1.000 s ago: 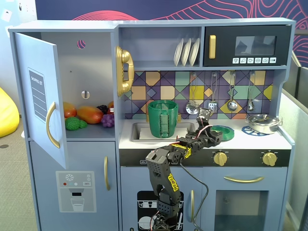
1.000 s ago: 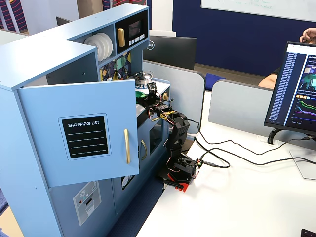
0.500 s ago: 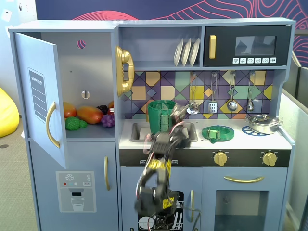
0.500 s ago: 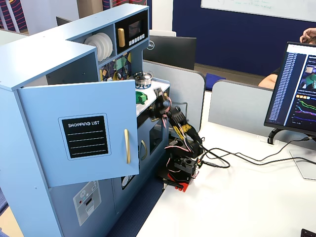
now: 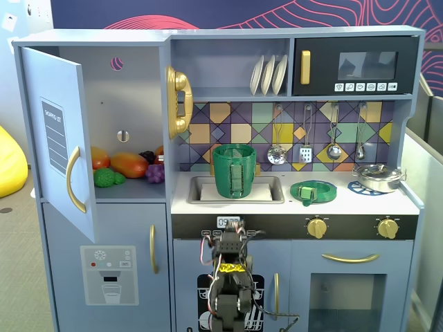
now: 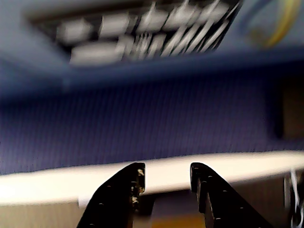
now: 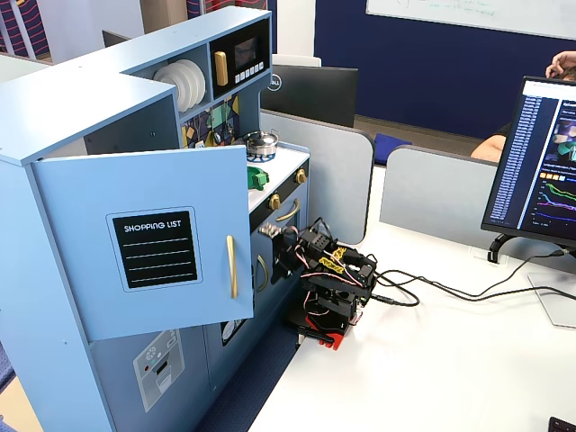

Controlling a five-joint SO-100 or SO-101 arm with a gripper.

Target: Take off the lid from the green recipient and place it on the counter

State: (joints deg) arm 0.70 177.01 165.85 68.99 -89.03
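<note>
A toy kitchen seen from the front. The green recipient stands uncovered in the sink at the counter's left part. To its right, the lid now lies flat on the counter near the front edge. The arm has pulled back and folded low below the counter; its gripper is released, holding nothing. The task looks complete.

The pale grey-white worktop of the toy kitchen has a recessed sink, in which the tall dark-green plastic pot stands. To the right in a fixed view, the flat round green lid lies on the worktop, and a shiny steel pan sits farther right on a blue burner ring.
</note>
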